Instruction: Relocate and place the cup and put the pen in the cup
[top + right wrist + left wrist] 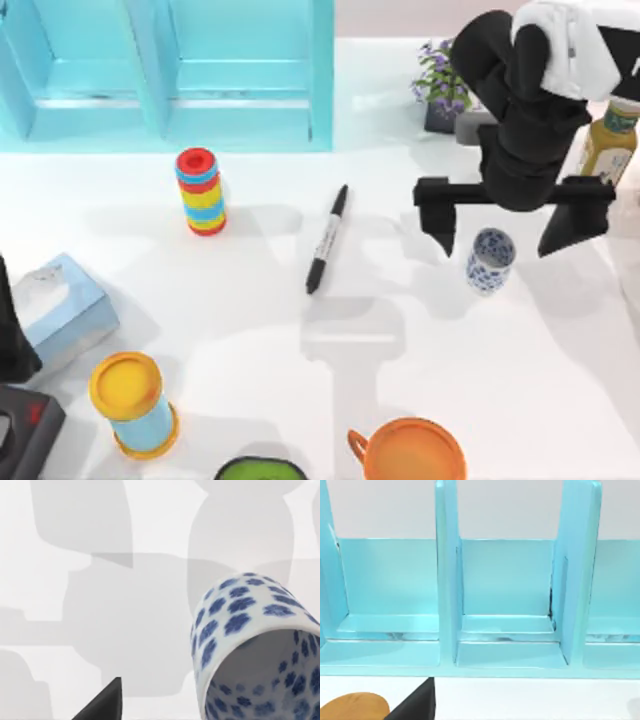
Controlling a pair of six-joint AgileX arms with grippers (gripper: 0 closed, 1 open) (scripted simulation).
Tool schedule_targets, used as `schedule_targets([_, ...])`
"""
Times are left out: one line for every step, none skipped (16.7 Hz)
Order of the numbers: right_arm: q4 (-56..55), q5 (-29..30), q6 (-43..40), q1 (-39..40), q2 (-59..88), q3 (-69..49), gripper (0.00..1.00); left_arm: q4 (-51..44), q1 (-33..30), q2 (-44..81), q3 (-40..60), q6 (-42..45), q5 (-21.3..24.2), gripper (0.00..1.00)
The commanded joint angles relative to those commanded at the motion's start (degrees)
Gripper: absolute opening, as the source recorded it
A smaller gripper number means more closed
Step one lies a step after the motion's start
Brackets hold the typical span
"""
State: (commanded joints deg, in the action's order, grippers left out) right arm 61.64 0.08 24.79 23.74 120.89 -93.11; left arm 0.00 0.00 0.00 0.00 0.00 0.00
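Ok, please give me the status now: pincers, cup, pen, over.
Right pincer open, straddling the cup, not gripping. Left arm parked at table's left edge. Pen flat mid-table, untouched. Nothing between cup and pen.

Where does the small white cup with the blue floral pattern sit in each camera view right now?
Top view: the small white cup with blue flowers stands right of centre, between the open right gripper's fingers, right of the black pen.
Left wrist view: not in it; light-blue shelf unit instead.
Right wrist view: cup at lower right, mouth toward the camera.
Shared landmark: white tabletop.
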Motion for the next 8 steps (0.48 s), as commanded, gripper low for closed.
schedule_targets([0.0, 0.0, 0.0, -0.1, 0.0, 0.0, 1.00, 0.0, 0.0, 0.0, 0.0, 0.0, 0.0, 1.00])
schedule_targets([0.1, 0.0, 0.0, -0.1, 0.0, -0.2, 1.00, 0.0, 0.0, 0.0, 0.0, 0.0, 0.0, 1.00])
schedule_targets([0.9, 0.0, 0.0, 0.0, 0.2, -0.9, 1.00, 0.0, 0.0, 0.0, 0.0, 0.0, 0.0, 1.00])
schedule_targets([2.1, 0.0, 0.0, 0.0, 0.6, -2.2, 1.00, 0.0, 0.0, 0.0, 0.0, 0.0, 0.0, 1.00])
schedule_targets([4.0, 0.0, 0.0, 0.1, 0.9, -4.2, 1.00, 0.0, 0.0, 0.0, 0.0, 0.0, 0.0, 1.00])
schedule_targets([6.5, 0.0, 0.0, 0.1, 1.3, -6.7, 1.00, 0.0, 0.0, 0.0, 0.0, 0.0, 0.0, 1.00])
schedule_targets([9.5, 0.0, 0.0, 0.1, 1.6, -9.9, 1.00, 0.0, 0.0, 0.0, 0.0, 0.0, 0.0, 1.00])
schedule_targets([12.9, 0.0, 0.0, 0.1, 2.0, -13.6, 1.00, 0.0, 0.0, 0.0, 0.0, 0.0, 0.0, 1.00])
